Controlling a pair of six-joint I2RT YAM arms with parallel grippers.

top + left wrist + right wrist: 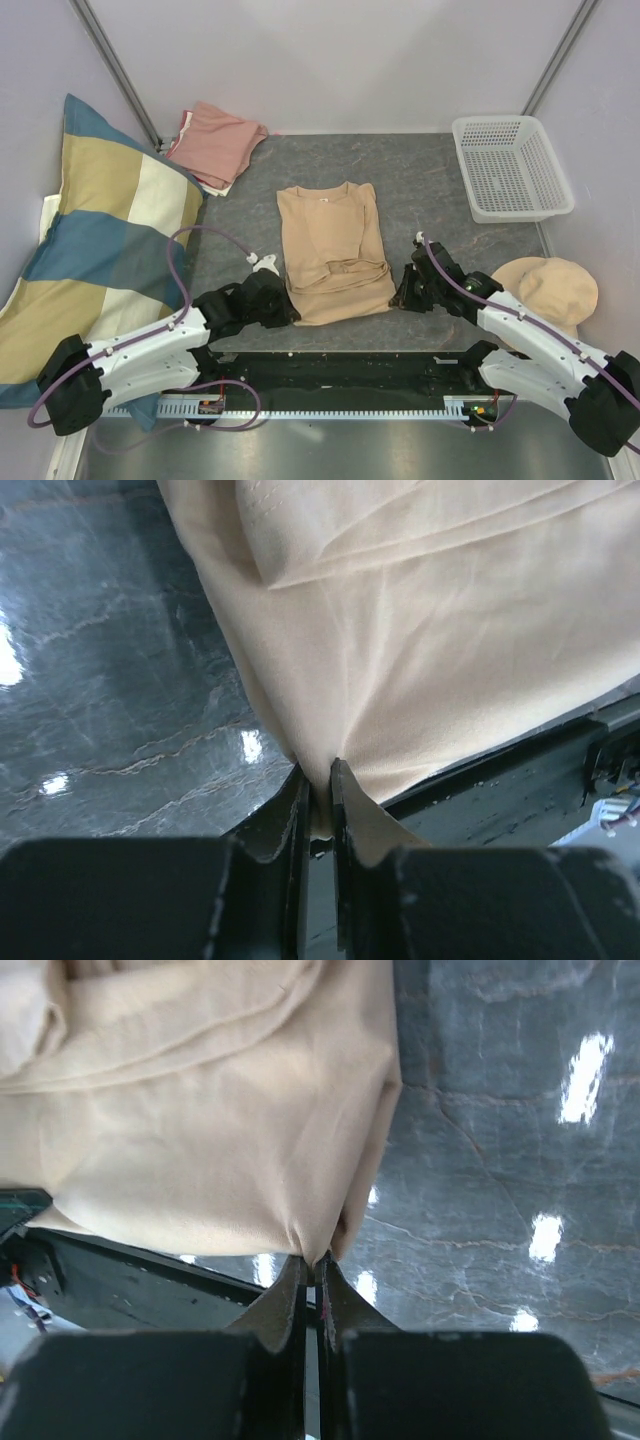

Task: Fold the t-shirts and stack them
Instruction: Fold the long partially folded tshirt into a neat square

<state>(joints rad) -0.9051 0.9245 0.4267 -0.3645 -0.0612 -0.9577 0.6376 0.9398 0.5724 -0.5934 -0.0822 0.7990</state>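
The tan t-shirt (330,250) lies in the middle of the dark table, its sides folded in and its collar at the far end. My left gripper (288,306) is shut on the tan t-shirt's near left corner (320,770), cloth pinched between the fingers. My right gripper (398,295) is shut on the near right corner (320,1245). The salmon-pink t-shirt (215,143) sits folded at the far left of the table, beside the pillow.
A big blue, yellow and cream pillow (95,240) leans at the left. A white mesh basket (510,165) stands at the far right. A round beige hat (548,290) lies at the right, beside my right arm. A black rail (330,365) runs along the near edge.
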